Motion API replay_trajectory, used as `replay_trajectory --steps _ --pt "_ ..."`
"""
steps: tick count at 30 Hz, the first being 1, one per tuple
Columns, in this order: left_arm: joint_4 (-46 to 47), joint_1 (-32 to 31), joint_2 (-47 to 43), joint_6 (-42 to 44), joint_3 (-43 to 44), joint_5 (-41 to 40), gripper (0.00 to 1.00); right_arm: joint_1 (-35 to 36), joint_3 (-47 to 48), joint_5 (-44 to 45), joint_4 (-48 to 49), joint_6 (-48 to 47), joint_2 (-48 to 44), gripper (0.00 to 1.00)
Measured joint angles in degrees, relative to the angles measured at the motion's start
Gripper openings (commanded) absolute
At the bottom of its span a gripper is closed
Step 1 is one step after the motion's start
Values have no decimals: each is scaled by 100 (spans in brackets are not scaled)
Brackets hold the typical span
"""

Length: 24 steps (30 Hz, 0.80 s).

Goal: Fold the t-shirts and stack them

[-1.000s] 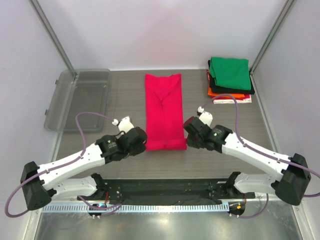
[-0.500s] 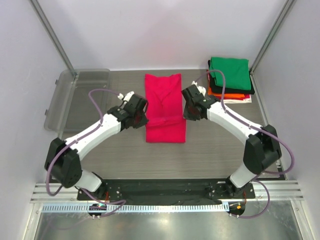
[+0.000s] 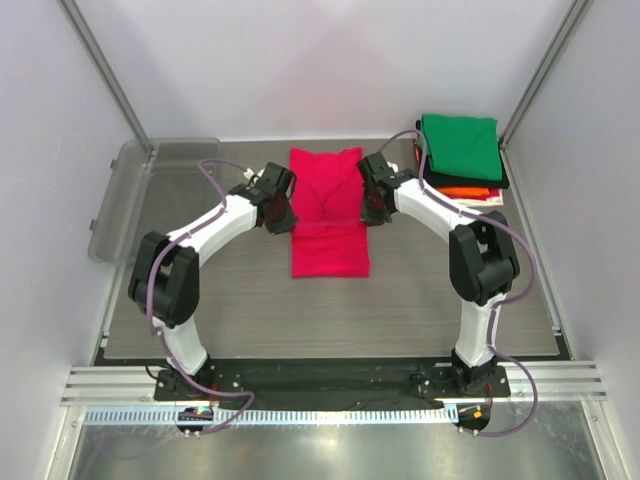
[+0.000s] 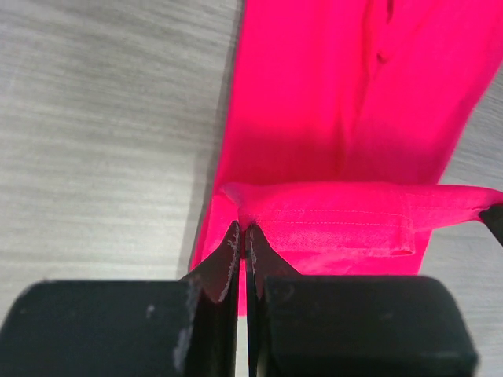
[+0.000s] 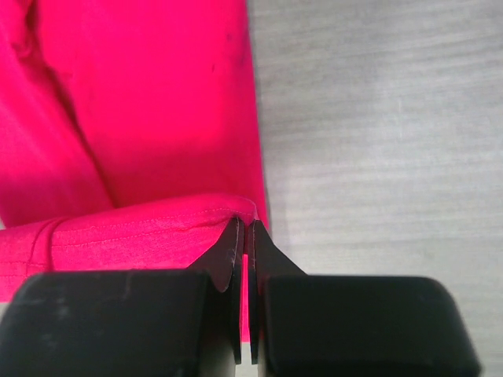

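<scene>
Left end effector [image 4: 244,228], right end effector [image 5: 245,225] pinch one t-shirt [image 3: 330,250]; five tees [image 3: 458,146] stacked.

Top view is bright and even under diffuse overhead light, with only soft shadows beneath the arms [image 3: 215,225] on the table [image 3: 240,300]. The crimson-pink t-shirt [image 3: 328,215] is oversaturated, its folds are half washed out, and it throws a faint pink cast on the back wall [image 3: 330,70]. Both wrist views are well lit, but the left gripper [image 4: 244,229] and right gripper [image 5: 244,224] sit too close to the lens and read as soft black with no surface detail; hem stitching and table grain stay fairly sharp, and a darker shadow band lies on the cloth beyond the raised fold in the left wrist view.
</scene>
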Motion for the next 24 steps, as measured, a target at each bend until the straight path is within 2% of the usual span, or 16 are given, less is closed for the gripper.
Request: replay_trajectory --steps 7,15,18,19,20,21,22,24 --pt "-9 205 654 166 452 247 0 -203 647 -149 13 -199 636 1" --pt "-24 345 890 321 938 304 0 -297 1117 -225 0 -330 876 1" --pt "-33 382 1021 398 1113 308 4 -304 1187 -238 -9 -345 942 4" --pt "-39 393 1082 415 1161 310 13 -306 1217 -249 -9 -350 977 16" --pt "-72 413 1169 442 1241 323 17 -313 1266 -262 -13 -350 1029 23" --pt "-109 439 1274 463 1340 341 30 -319 1335 -264 -33 -356 1102 33" --pt "-184 472 1397 492 1458 376 36 -330 1443 -262 -61 -354 1202 58" --pt "-466 568 1738 507 1910 483 50 -374 1851 -269 -256 -378 1484 69"
